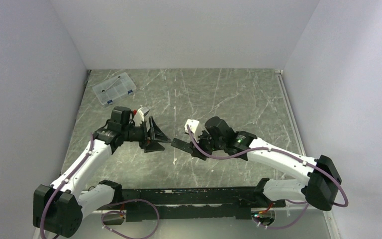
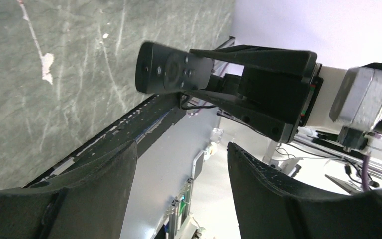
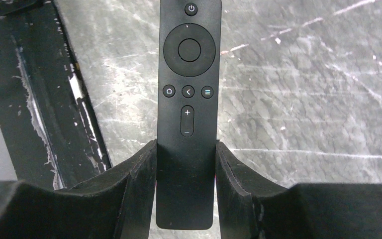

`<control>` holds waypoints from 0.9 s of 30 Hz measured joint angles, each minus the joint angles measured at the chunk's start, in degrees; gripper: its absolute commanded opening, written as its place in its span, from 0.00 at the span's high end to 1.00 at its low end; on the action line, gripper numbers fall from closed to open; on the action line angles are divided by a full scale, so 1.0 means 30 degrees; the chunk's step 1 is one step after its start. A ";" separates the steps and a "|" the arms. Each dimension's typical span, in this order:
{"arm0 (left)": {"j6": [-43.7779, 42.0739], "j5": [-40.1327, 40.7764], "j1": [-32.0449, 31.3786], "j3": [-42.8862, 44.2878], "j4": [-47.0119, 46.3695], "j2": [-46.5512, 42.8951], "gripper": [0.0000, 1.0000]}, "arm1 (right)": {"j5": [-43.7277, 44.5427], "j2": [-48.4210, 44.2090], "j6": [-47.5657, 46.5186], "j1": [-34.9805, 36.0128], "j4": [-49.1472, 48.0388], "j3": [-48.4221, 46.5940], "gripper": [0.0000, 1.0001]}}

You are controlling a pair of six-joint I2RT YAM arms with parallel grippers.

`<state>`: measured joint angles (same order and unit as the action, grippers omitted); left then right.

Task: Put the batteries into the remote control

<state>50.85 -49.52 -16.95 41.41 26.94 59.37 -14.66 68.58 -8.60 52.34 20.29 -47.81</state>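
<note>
The remote control [image 3: 189, 94] is a slim black bar, button face up, pinched by its lower end between the pads of my right gripper [image 3: 186, 169], which is shut on it. In the top view the remote control [image 1: 179, 145] sticks out leftward from the right gripper [image 1: 195, 149], held above the table. My left gripper [image 1: 158, 135] faces it from the left, a short gap away. Its jaws are open with nothing between them. The left wrist view shows the remote control [image 2: 171, 74] ahead of the left gripper [image 2: 181, 167], not touching it. The batteries are out of view.
A clear plastic compartment box [image 1: 113, 88] lies at the back left of the grey marbled table [image 1: 229, 99]. A black rail [image 1: 194, 196] runs along the near edge between the arm bases. White walls close in the left, back and right sides.
</note>
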 measured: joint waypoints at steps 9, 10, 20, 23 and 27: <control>-0.1639 0.2339 0.0000 0.0787 0.2943 -0.0248 0.28 | 0.2076 0.2382 0.2754 0.0000 -0.0146 -0.0007 0.84; -0.1763 0.2565 0.0000 0.0889 0.3228 -0.0335 0.28 | 0.2324 0.2725 0.3177 0.0000 -0.0138 -0.0066 0.83; -0.2470 0.3985 0.0000 0.1217 0.4656 -0.0998 0.27 | 0.3810 0.5326 0.5683 0.0000 -0.0226 -0.0882 0.81; -0.2594 0.4065 0.0000 0.1217 0.4845 -0.1013 0.27 | 0.4153 0.5741 0.6069 -0.0007 -0.0342 -0.0947 0.81; -0.2725 0.4197 0.0000 0.1217 0.5013 -0.1049 0.27 | 0.4823 0.6302 0.6404 -0.0007 -0.0393 -0.1013 0.81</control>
<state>42.68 -36.93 -16.95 45.06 41.98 56.23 -0.19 87.48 10.61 52.31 19.11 -50.85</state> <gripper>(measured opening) 0.726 0.440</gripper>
